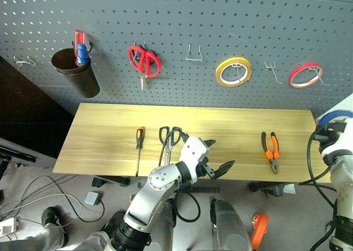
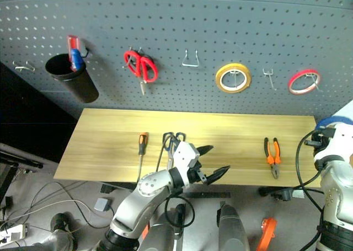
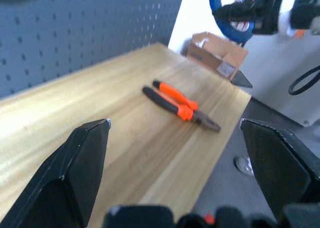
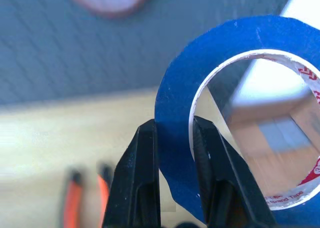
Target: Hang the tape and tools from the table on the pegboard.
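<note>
Nearest to the robot, the left gripper [image 1: 218, 159] hovers over the table's [image 1: 231, 127] near edge, around its middle, its two black fingers [image 3: 75, 173] spread wide with nothing between them. It points along the wood toward the right end. Just beside it on its left, the black-handled scissors [image 1: 169, 142] lie flat on the table with their handles toward the far edge, close by the gripper's wrist but apart from the fingers. A little further left lies the screwdriver [image 1: 139, 146], its orange-and-black handle toward the far edge and its thin shaft running to the near one. Well off to the right, ahead of the open gripper, the pliers [image 1: 271, 150] rest near the right end with their handles toward the far edge and their nose toward the near edge.

Past the table's right end, the right gripper [image 4: 175, 138] is raised clear of the wood and pinches the band of the blue tape roll [image 4: 240, 112], one finger outside the ring and one inside its hole.

Behind the table's far edge stands the pegboard [image 1: 220, 25], with red-handled scissors [image 1: 144, 62], a yellow roll [image 1: 233, 71], a red roll [image 1: 305, 75] and a black cup [image 1: 77, 71] hanging on it
</note>
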Robot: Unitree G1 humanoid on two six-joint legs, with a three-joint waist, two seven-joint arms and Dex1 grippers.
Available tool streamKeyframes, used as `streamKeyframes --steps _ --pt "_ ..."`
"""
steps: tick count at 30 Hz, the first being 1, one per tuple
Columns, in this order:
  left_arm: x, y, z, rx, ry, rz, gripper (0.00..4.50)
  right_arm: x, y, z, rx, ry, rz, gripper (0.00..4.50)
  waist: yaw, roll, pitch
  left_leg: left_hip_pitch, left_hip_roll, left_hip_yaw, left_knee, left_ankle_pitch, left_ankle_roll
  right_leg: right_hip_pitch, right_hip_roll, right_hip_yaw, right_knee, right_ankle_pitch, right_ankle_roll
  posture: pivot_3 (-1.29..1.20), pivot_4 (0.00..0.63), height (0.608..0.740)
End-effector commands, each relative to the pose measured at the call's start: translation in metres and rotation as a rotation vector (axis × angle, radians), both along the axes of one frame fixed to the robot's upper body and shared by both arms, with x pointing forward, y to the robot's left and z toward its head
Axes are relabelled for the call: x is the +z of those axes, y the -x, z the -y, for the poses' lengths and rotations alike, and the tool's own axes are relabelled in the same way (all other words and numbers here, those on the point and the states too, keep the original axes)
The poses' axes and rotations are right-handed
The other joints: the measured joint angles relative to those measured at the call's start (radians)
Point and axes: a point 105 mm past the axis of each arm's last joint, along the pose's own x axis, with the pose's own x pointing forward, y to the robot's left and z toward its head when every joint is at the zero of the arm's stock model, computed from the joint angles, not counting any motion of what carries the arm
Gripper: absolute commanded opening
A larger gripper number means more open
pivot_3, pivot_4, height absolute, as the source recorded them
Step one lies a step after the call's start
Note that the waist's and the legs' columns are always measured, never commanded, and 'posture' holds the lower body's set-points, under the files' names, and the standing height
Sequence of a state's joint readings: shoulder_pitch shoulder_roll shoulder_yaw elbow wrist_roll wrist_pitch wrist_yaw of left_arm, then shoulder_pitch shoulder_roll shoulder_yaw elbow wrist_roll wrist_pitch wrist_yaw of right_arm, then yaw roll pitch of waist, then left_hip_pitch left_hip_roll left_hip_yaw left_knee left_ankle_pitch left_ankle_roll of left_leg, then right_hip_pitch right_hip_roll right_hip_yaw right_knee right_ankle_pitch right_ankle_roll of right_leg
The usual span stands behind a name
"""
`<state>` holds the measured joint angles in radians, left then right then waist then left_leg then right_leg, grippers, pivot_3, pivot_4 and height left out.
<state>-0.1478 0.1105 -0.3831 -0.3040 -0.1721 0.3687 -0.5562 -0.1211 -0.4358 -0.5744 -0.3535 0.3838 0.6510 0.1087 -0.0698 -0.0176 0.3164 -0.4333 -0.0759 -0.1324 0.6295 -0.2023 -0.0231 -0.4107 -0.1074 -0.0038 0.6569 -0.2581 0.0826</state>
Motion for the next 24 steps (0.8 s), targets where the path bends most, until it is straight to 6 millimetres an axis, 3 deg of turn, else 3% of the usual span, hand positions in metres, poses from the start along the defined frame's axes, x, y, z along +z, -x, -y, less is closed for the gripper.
streamKeyframes --steps 1,8,13,17,20,24 --pt "0.023 0.004 0.001 -0.006 0.078 0.080 4.50 0.032 0.011 -0.007 0.037 0.018 0.124 0.36 -0.001 0.000 0.000 0.000 0.000 0.000 0.000 0.000 0.000 0.000 0.000 0.000 0.000 0.000 0.000 -0.19 0.321 0.740" --pt "0.036 -0.004 0.000 0.031 0.111 0.149 4.50 0.065 -0.015 -0.031 0.180 0.025 0.226 0.36 -0.019 0.000 0.000 0.000 0.000 0.001 0.000 0.000 0.000 0.000 0.000 0.001 0.001 0.000 0.000 -0.19 0.315 0.740" --pt "0.044 -0.005 0.003 0.032 0.132 0.173 4.50 0.076 -0.026 -0.033 0.199 0.007 0.266 0.36 -0.016 0.000 0.000 0.000 0.000 0.003 0.000 0.000 0.001 0.000 0.001 -0.001 0.003 0.000 -0.001 -0.18 0.310 0.740" --pt "0.040 -0.002 0.002 0.033 0.131 0.160 4.50 0.085 -0.020 -0.055 0.245 0.032 0.303 0.36 -0.015 0.000 0.000 0.000 -0.001 0.002 -0.001 0.000 0.001 0.000 0.001 -0.001 0.004 0.000 -0.001 -0.18 0.307 0.740" --pt "0.035 0.000 0.001 0.032 0.115 0.148 4.50 0.094 -0.012 -0.051 0.132 0.070 0.344 0.36 -0.014 0.000 0.000 0.000 -0.001 0.002 -0.001 0.000 0.001 -0.001 0.000 -0.001 0.004 0.000 -0.001 -0.17 0.309 0.740" --pt "0.032 -0.001 -0.001 0.036 0.107 0.141 4.50 0.087 0.001 -0.079 0.153 0.093 0.323 0.36 -0.014 0.000 0.000 0.000 -0.001 0.000 0.000 0.000 0.001 -0.001 0.001 -0.001 0.005 0.000 -0.001 -0.18 0.307 0.740"
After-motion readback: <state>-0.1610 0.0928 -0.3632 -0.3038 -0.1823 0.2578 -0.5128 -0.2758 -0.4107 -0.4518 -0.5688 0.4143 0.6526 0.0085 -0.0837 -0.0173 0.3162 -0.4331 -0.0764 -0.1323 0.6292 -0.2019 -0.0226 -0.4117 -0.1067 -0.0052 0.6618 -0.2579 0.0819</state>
